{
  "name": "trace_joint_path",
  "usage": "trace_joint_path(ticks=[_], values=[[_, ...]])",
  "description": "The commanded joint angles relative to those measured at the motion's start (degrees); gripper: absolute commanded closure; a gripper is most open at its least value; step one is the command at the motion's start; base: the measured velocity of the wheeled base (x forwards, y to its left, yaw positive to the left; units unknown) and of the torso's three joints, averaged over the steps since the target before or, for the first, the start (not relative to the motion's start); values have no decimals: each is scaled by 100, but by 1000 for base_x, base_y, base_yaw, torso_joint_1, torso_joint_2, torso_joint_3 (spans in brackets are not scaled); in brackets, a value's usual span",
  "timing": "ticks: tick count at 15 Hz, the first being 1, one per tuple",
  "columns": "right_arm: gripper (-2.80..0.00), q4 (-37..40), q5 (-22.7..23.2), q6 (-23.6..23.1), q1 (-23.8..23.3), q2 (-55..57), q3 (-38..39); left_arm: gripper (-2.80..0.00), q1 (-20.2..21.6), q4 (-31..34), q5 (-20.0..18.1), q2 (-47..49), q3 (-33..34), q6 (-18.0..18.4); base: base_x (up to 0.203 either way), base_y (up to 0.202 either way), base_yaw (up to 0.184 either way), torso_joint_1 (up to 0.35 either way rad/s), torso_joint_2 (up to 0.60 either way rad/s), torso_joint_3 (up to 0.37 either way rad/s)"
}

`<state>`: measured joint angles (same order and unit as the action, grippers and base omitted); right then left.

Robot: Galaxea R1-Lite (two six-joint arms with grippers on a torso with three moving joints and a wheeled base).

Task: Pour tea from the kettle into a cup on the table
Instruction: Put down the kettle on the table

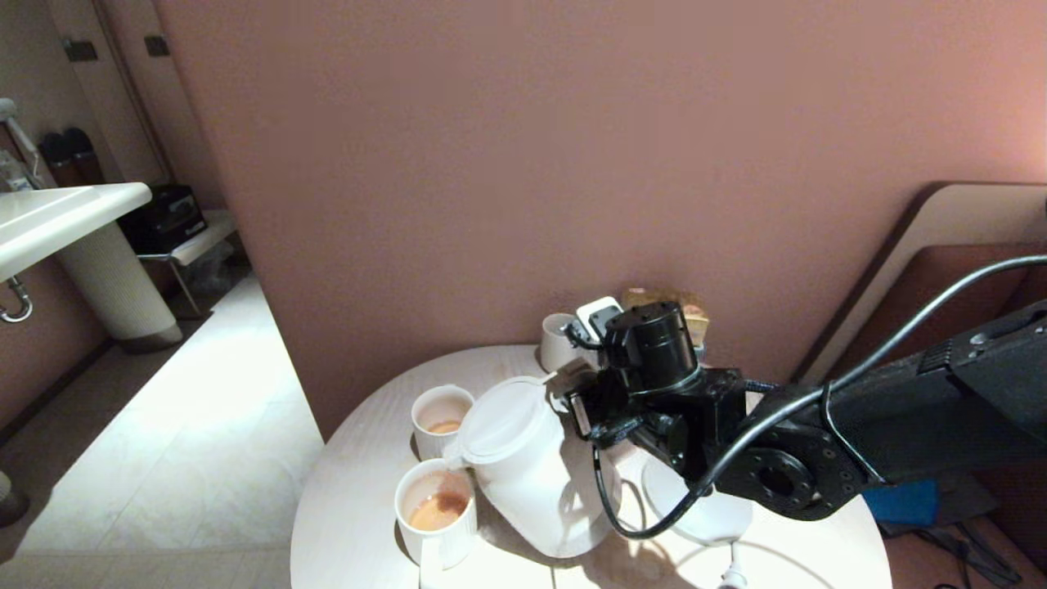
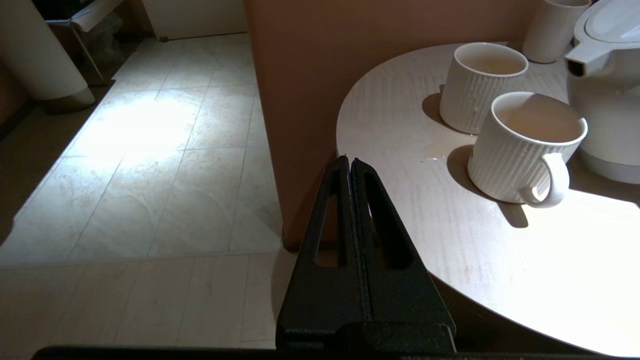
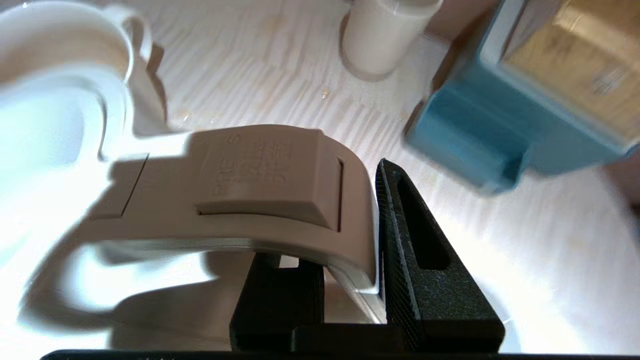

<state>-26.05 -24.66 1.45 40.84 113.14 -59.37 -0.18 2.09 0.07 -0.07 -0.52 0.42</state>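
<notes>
A round, pale wood-grain table (image 1: 360,523) stands against a pink-brown wall; on it a large white kettle (image 1: 532,466) is tipped toward the robot's left, its small spout hanging just over the rim of the nearer cup (image 1: 436,511), which already holds some pale orange-brown tea (image 1: 433,513); a second cup (image 1: 442,420) with a little tea stands just behind it, and the kettle's disc base (image 1: 695,507) lies bare on the table to the right. The right gripper (image 3: 345,270) has its jaws clamped across the kettle's loop handle (image 3: 260,185), one finger on each side; the left gripper (image 2: 350,167), jaws pressed together and holding nothing, hangs parked off the table's edge above the tiled floor.

To pour well, I judge the tilt should grow slowly, with the spout kept centred over the nearer cup (whether liquid is running at this instant cannot be seen); the grip on the handle must not slip as the kettle leans, and the pour should end before the tea nears the rim.

The head view alone shows the kettle's lean and the tea's colour in both cups; the left wrist view shows the spout (image 2: 580,62) side-on and a small wet patch on the table by the cups; only the right wrist view shows the fingers on the handle, plus a blue box (image 3: 500,135) beyond.
</notes>
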Motion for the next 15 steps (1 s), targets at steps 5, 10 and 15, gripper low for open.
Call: trace_joint_path(ticks=[5,10,15], values=[[0,-833,125,823,-122,-42,635,0,1,2,1,7,0,0,0,0,0,0,0,0],[0,-1633,350,1102,-739,-348,1386,0,1,-2,1,7,0,2,0,0,0,0,0,0],[0,-1941,897,1180,-1550,-717,1933,0,1,2,1,7,0,2,0,0,0,0,0,0]])
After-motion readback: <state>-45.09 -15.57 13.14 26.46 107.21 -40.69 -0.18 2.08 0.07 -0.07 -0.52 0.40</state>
